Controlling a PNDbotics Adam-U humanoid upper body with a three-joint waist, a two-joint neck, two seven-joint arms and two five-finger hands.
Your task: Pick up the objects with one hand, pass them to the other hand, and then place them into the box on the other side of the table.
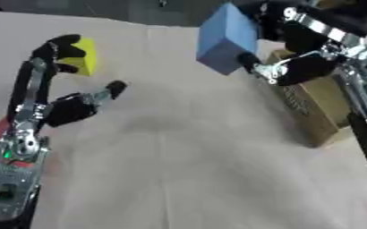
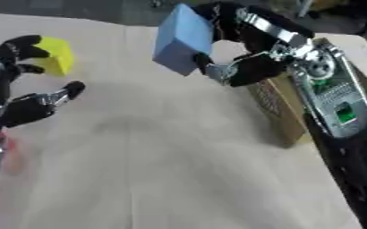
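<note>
Blue block (image 2: 183, 39) held aloft in our right hand (image 2: 245, 67), fingers curled round it, beside cardboard box (image 2: 284, 117) at table's right edge. Risk: we release short of box, block drops onto table (image 2: 179, 170). Left hand (image 1: 65, 105) open beside yellow block (image 1: 85, 56), far-left; could knock it.

My right hand (image 2: 241, 53) grips the blue block (image 2: 183, 39) at upper centre, beside the cardboard box (image 2: 280, 114). My left hand (image 2: 18, 76), upper left, is near a yellow block (image 2: 57, 56).
</note>
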